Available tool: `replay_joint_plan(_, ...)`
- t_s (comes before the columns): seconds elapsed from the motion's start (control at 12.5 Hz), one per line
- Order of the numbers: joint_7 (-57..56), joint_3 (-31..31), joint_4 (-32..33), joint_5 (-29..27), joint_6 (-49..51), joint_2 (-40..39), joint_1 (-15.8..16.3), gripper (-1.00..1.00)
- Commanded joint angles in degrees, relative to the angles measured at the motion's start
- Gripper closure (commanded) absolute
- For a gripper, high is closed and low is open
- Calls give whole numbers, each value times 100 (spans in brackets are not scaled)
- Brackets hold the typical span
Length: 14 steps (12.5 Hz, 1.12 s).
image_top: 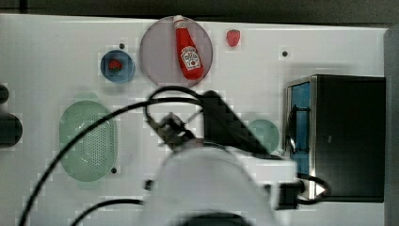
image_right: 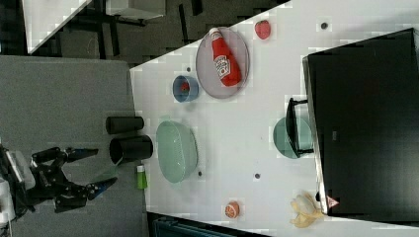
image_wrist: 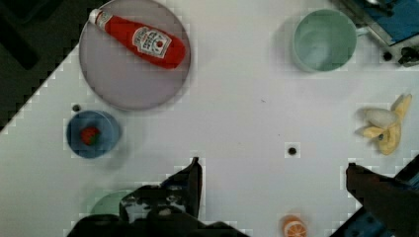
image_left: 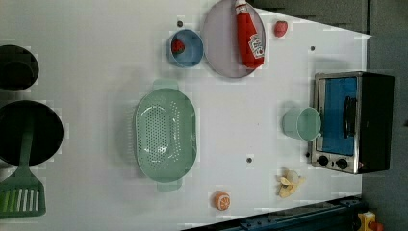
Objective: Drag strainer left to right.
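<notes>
The gripper hangs high with its jaws wide open and empty, so it must first go down to the strainer.

Pale mint-green strainer, dotted across its centre with a grid of small holes. White counter, speckled by a few dark spots. Red ketchup bottle with white cap and white label, on a greyish-lilac plate. Blue bowl around a red strawberry; another red strawberry on the bare white. Teal-green cup. Silver-and-black toaster oven, blue-tinted glass door, black handle. Orange slice with paler segments. Pale yellow peeled banana. Black pans and a green slotted spatula. Black jaws, spread wide.
</notes>
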<state>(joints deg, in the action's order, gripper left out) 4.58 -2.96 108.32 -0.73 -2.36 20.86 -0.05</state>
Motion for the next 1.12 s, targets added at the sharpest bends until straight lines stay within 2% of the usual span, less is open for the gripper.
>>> replay_joint_plan(0.08,1197,-881,162,51,85,-771,271,-100)
replay_joint_plan(0.24,2324,-1492,161,51,-85,-1091,318,-100)
replay_joint_plan(0.64,5233,-2752,294,55,-1390,-2029,335,-100)
replay_joint_plan(0.8,6266,-3010,491,80,-1983,-2470,345,-100)
replay_joint_plan(1.12,6825,-3091,976,255,-3070,-3405,377,-100)
